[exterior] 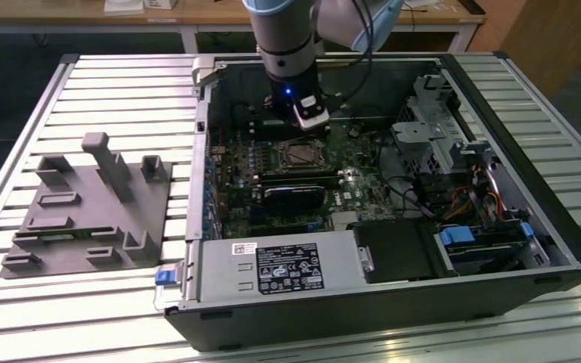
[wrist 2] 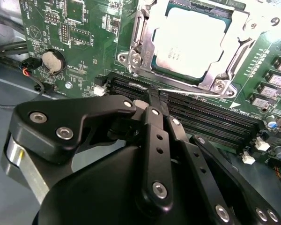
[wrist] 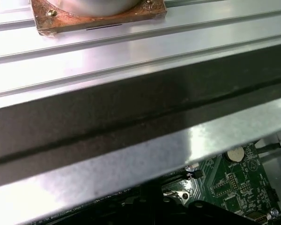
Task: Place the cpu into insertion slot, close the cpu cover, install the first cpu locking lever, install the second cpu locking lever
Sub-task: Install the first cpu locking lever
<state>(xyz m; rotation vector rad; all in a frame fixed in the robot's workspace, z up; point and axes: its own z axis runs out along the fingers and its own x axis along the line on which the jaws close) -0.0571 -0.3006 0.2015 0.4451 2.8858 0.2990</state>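
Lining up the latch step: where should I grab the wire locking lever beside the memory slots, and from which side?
Probably the locking lever on its straight run between the cpu cover and the memory slots, from above, pinching across the wire. It is thin and lies low, with the slots close alongside, so a sideways approach looks blocked. The gripper is at that run.

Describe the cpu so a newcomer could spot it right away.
Inside the open black computer case, find the green circuit board. Beside its long black memory slots lies the cpu, a flat square silvery-grey chip ringed by a silvery metal frame plate; nothing else is pale and square.
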